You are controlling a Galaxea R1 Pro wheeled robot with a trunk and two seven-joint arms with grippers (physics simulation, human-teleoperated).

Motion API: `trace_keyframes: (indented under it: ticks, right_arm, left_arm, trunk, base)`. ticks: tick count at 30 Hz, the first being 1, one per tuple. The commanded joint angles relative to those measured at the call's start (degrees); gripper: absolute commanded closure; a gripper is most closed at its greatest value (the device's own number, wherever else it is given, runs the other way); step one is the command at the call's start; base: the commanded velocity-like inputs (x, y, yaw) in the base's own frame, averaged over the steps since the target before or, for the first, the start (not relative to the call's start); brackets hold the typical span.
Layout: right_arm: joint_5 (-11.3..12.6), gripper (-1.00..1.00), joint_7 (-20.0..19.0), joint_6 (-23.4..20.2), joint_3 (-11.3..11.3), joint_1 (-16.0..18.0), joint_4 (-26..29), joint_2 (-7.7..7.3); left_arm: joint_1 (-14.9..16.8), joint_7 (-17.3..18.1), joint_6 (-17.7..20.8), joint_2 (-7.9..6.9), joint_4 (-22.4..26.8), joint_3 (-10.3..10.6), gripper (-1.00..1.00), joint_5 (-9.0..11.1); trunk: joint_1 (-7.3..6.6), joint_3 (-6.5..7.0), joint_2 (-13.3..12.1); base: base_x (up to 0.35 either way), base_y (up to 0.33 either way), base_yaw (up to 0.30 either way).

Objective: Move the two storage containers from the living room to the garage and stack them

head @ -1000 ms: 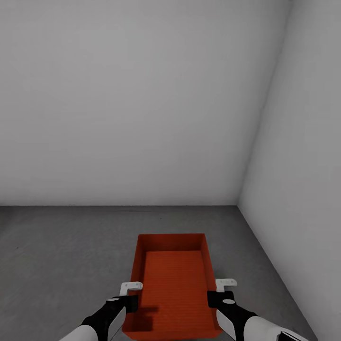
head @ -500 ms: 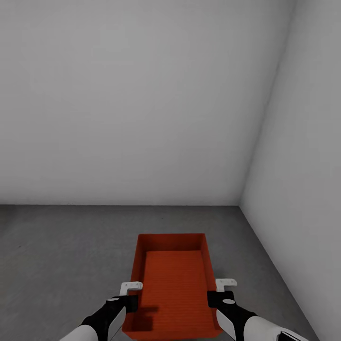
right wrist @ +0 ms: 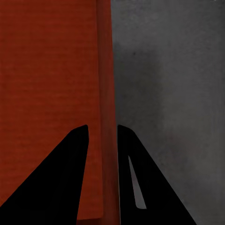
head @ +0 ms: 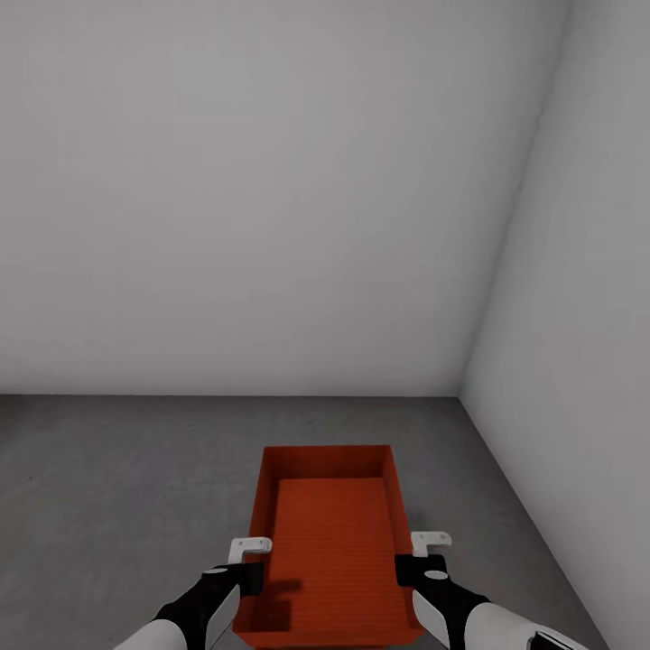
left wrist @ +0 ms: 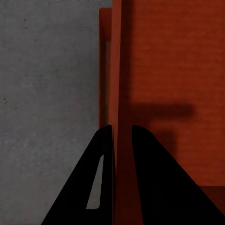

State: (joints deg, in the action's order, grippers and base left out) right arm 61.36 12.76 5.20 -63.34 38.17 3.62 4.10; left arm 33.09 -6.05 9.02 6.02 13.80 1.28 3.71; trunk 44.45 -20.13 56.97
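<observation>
Above the grey floor (head: 108,506), each pincer (left wrist: 122,133) (right wrist: 102,133) clamps a container (head: 329,533) side wall.

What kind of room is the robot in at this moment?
Probably a garage or a similar bare utility room: plain grey-white walls meet in a corner above a dark grey, concrete-like floor. Both pincers hold a red-orange storage container.

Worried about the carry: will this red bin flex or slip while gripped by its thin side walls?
The storage container looks empty, so probably light. Left gripper and right gripper each pinch one thin wall, which may flex slightly. The smooth walls could slip.
</observation>
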Motion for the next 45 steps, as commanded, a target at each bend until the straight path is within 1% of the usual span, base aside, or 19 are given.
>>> trace_keyframes:
  ticks: [1,45]
  right_arm:
    - [1.29,1.00,0.16,-0.01,-1.29,0.01,-1.95,-0.05]
    - [1.30,1.00,0.16,-0.06,-1.26,0.03,-1.95,-0.05]
  left_arm:
    - [0.03,-0.19,0.30,-0.05,0.35,1.62,1.00,0.95]
    - [0.04,-0.17,0.76,0.09,0.42,1.62,1.00,0.95]
  trunk:
    - [0.01,-0.06,0.05]
    - [0.01,-0.06,0.05]
  base:
    - [0.023,0.000,0.000]
    - [0.001,0.000,0.000]
